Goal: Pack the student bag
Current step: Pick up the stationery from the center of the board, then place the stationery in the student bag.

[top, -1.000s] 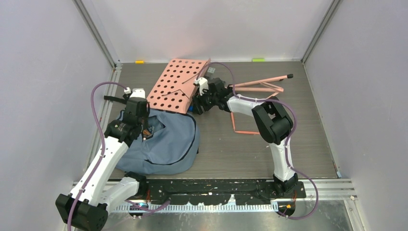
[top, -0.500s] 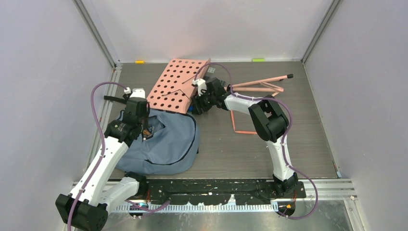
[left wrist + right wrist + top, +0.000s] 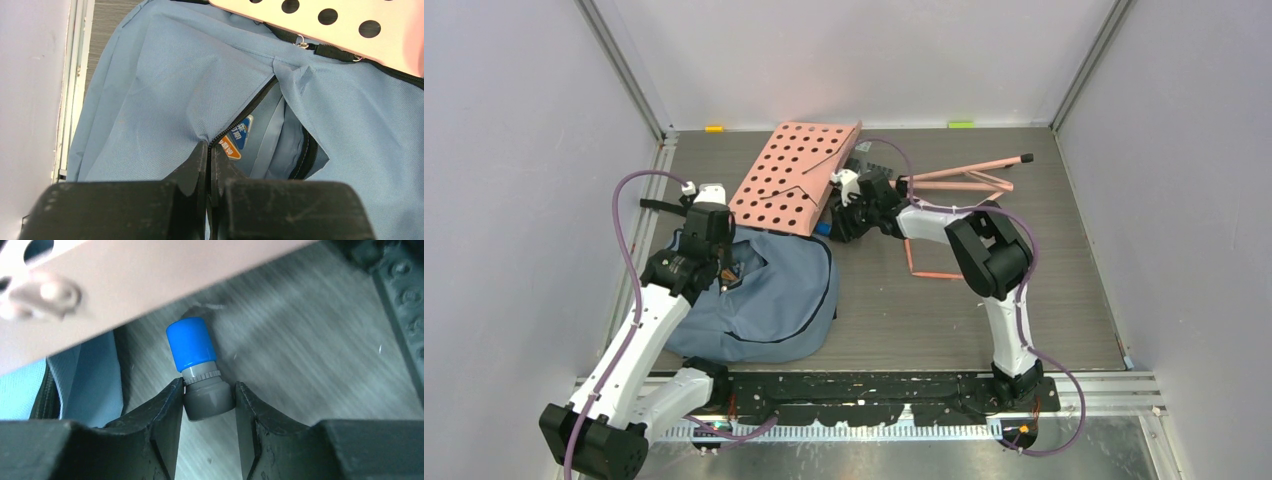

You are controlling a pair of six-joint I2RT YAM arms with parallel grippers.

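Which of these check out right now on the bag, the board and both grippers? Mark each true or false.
1. The left gripper is shut on the student bag fabric beside the zipper. True.
2. The right gripper has nothing between its fingers. False: a blue-capped item sits between them.
3. The pink board overlaps the bag's far edge. True.
4. The bag's zipper is fully closed. False: it gapes, showing a label inside.
5. The blue-capped item is inside the bag. False: it lies on the table beside the bag.
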